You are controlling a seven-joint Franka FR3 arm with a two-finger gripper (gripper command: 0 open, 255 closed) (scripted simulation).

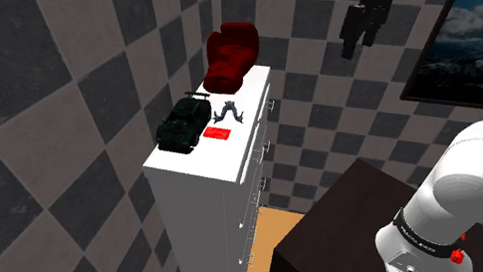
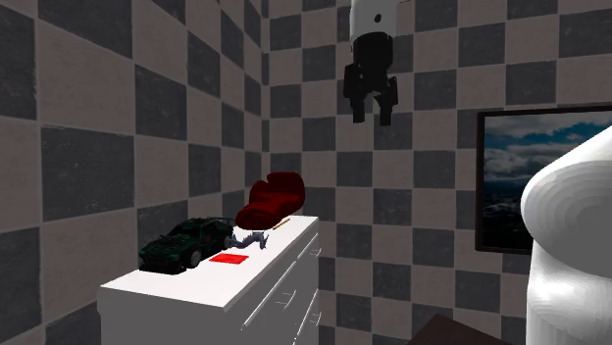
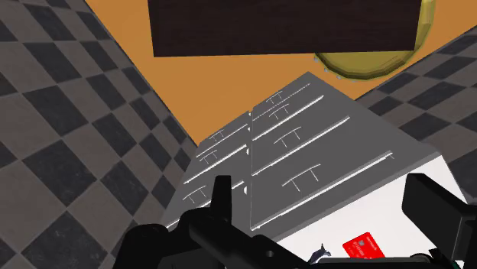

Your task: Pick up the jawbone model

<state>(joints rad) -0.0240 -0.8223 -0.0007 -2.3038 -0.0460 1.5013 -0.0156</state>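
Note:
The jawbone model [image 1: 228, 112] is a small grey curved piece lying on top of a tall white dresser [image 1: 235, 166], between a dark green toy car [image 1: 184, 122] and a red boxing glove [image 1: 231, 56]. In the second exterior view the jawbone model [image 2: 250, 237] rests beside the car [image 2: 186, 245]. My gripper [image 1: 359, 37] hangs open and holds nothing, high above the dresser and off toward the shoulder view's right. The gripper [image 2: 370, 110] points downward, fingers apart. In the wrist view the gripper [image 3: 319, 189] looks down the dresser's front; the jawbone model [image 3: 319, 253] peeks out near the red card.
A flat red card [image 1: 218, 134] lies on the dresser top near the jawbone; the card [image 3: 363, 246] also appears in the wrist view. My dark stand [image 1: 347, 233] sits below on an orange floor [image 3: 191, 84]. A framed sky picture [image 1: 480, 34] hangs on the checkered wall. A yellowish round object [image 3: 367, 63] lies beside the stand.

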